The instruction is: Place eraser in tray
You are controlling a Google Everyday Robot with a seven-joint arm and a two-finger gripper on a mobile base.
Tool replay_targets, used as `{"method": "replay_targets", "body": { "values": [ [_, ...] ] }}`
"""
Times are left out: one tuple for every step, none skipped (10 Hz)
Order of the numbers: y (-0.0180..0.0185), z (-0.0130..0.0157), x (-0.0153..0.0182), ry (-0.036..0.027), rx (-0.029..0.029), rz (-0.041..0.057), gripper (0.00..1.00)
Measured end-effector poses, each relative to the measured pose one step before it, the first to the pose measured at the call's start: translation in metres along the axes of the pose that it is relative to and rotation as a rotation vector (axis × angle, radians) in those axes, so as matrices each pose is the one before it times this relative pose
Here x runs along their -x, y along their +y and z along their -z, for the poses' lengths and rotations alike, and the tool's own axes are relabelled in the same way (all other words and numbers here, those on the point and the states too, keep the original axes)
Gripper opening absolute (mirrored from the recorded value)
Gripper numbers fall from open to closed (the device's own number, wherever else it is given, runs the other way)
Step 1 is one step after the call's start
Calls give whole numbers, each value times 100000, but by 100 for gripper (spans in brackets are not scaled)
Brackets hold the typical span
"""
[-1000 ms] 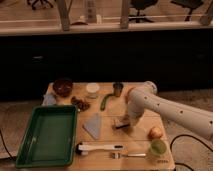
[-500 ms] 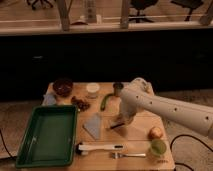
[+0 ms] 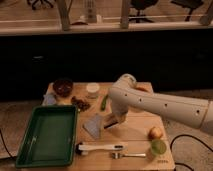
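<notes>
A white robot arm reaches in from the right. Its claw [image 3: 113,119] is raised above the middle of the wooden tabletop [image 3: 136,128], clamped together on the small rectangular tan-and-dark eraser [image 3: 110,122]. The eraser is just right of a grey-blue triangular cloth [image 3: 92,126]. It is outside the large shallow green plastic tray [image 3: 47,136], which lies at the tabletop's left side. A long white-handled tool [image 3: 100,148] lies nearer the front edge.
</notes>
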Motion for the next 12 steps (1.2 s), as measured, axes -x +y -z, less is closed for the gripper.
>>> {"method": "replay_targets", "body": {
  "values": [
    [-1, 269, 269, 334, 175, 783, 1],
    [-165, 261, 512, 1032, 283, 957, 1],
    [-588, 299, 1283, -354, -454, 977, 1],
    [-377, 157, 944, 40, 56, 974, 1],
    [-289, 310, 811, 615, 237, 1581, 1],
    [-170, 266, 302, 566, -6, 1361, 1],
    [-265, 258, 460, 592, 101, 1600, 1],
    [-608, 255, 826, 34, -608, 1759, 1],
    [-487, 267, 760, 245, -187, 1086, 1],
    [-479, 234, 690, 100, -393, 1283, 1],
    [-423, 243, 603, 80, -388, 1647, 1],
    [-230, 276, 345, 661, 99, 1784, 1]
  ]
}}
